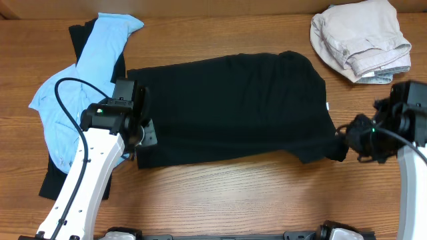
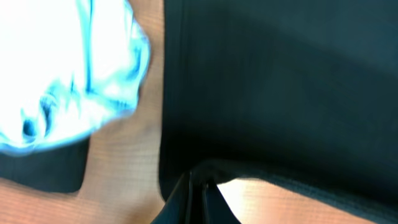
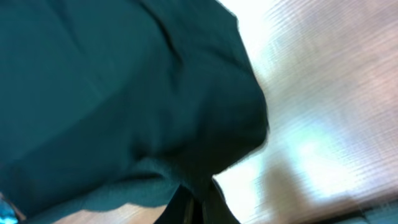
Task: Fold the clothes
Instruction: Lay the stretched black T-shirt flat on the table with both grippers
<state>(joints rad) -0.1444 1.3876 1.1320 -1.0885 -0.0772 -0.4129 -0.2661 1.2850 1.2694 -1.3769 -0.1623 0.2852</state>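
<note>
The black shirt [image 1: 227, 107] lies spread across the middle of the table [image 1: 233, 200]; the left gripper [image 1: 142, 137] and right gripper [image 1: 341, 143] each pinch shut on a near corner. Risk: uneven lifting may pull a thin corner from its pinch, or the left arm may snag the light blue garment [image 1: 67, 107] just beside it.

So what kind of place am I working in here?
Probably a robot test bench: a bare wooden table, left arm and right arm at it, with a black shirt, light blue garment and beige garment laid out.
</note>
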